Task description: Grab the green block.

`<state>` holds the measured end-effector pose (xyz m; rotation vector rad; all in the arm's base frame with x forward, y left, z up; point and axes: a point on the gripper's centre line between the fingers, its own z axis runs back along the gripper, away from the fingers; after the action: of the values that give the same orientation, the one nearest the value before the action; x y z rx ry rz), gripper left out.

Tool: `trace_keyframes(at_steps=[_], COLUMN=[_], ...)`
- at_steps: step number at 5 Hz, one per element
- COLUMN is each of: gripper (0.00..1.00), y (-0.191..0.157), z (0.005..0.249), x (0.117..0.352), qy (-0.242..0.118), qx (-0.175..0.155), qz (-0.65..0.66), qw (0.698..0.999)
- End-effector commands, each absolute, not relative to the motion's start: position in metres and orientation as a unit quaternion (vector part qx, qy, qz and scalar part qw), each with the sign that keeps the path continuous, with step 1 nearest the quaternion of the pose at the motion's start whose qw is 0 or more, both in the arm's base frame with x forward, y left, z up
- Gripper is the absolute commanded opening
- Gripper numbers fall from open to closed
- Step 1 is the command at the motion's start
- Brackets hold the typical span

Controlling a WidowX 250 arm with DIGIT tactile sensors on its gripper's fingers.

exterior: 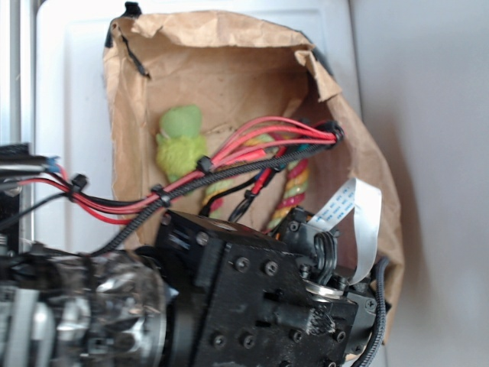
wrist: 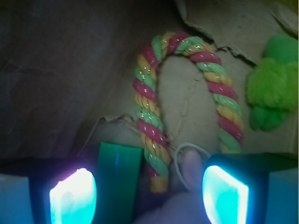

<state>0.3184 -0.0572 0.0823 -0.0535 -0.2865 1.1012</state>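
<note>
Hovering inside the brown paper bag (exterior: pixel 229 69), you're at the approach step. Rope toy (wrist: pixel 187 60) arches ahead, lime plush (wrist: pixel 273 88) far right. Gripper (wrist: pixel 149 193) spread wide, holding nothing. Green block (wrist: pixel 119 182), smooth and dark, lies near the left finger: shift left, descend, close.

No text, label, brand, number or sign can be read in either view: not on the crumpled brown paper lining (exterior: pixel 229 69), nor on the black robot arm housing (exterior: pixel 260 298)
</note>
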Motion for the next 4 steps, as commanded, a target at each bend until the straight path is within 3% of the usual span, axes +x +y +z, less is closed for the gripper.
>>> trace_keyframes(at_steps=[1,3,4], gripper=[1.00,1.00,1.00], y=[-0.069,-0.081,-0.084], z=[0.068,0.072,0.074], x=[0.334,0.342,0.337], qy=[-0.145,-0.115,-0.096], qx=[-0.062,-0.090,-0.085], qz=[0.485,0.511,0.511], qw=[0.860,0.847,0.850])
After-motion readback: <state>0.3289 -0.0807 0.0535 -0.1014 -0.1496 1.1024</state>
